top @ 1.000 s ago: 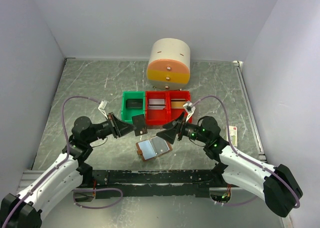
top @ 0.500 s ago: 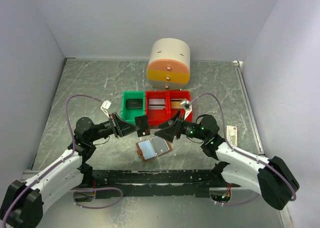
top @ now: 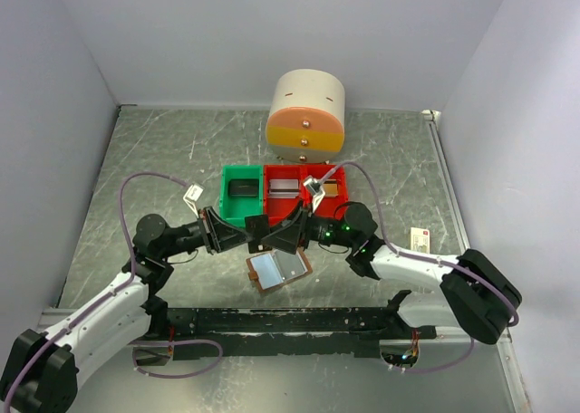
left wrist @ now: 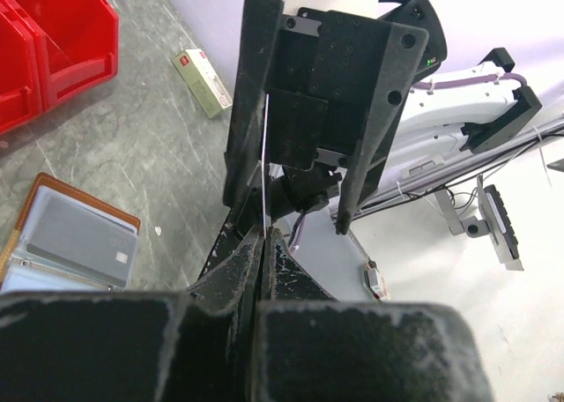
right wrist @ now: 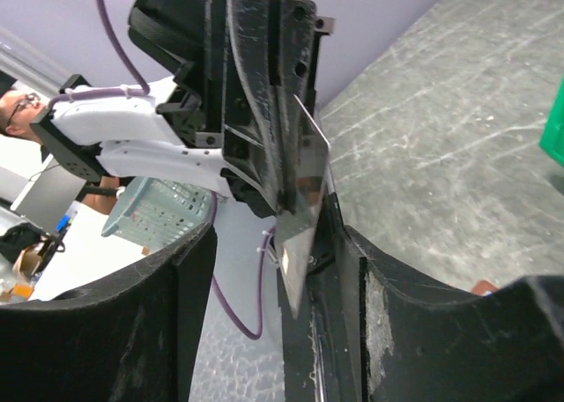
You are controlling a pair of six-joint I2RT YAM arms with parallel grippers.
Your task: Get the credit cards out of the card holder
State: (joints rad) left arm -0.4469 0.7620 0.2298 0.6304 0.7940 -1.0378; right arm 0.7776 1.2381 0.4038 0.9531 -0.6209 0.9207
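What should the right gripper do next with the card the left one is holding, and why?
Probably close the right gripper on the credit card: its jaws straddle the card with gaps showing, while the left gripper grips the opposite end. Then the left can release.

- No words, numbers or brand names could be read in any view.
- The little cream box (left wrist: 202, 81) had a red mark at one end. Its print was too small to read.
- The grey card (left wrist: 88, 248) in the card holder (left wrist: 88, 201) had a few tiny marks near one corner. They were too blurry to make out.
- The white tag (top: 193, 193) on the left arm's cable was too small to show any writing.
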